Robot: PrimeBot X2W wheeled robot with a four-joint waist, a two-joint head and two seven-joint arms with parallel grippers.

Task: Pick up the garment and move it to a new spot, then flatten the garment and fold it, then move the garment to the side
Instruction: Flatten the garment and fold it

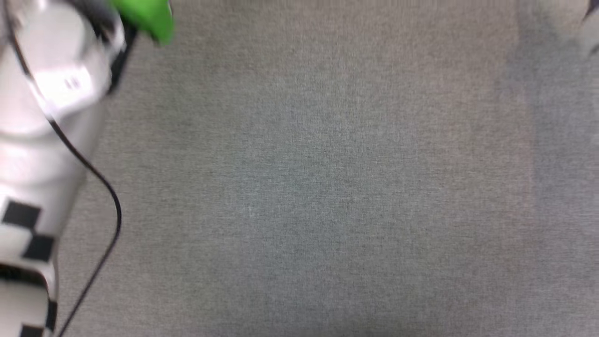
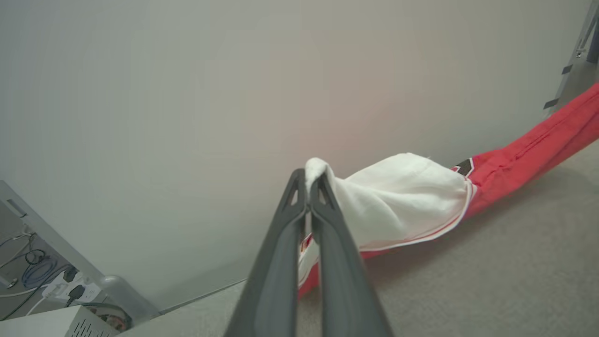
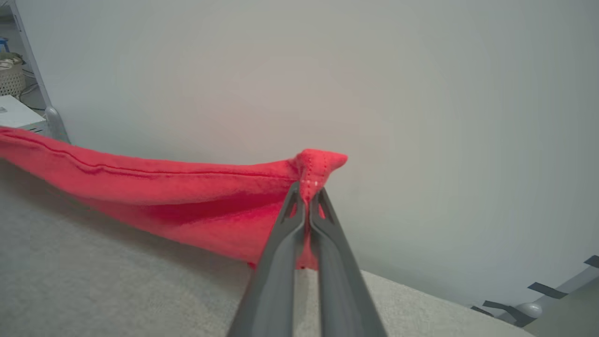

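Both claws are clamped on the garment (image 2: 398, 201): your left claw (image 2: 309, 180) pinches the white sleeve at mid-frame, and your right claw (image 3: 306, 196) holds a red hem corner. The cloth hangs stretched between them over the grey desk (image 2: 468, 281). You look mid-carry; setting down, flattening, folding and moving aside are left.

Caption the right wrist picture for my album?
Shut right hand pinching a red fabric jersey corner above grey textile surface.

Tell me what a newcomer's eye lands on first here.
The red garment stands out, stretched over the grey surface. The left end effector is shut on its white sleeve, and the right end effector is shut on a red corner. A bright green part sits at the head view's top left.
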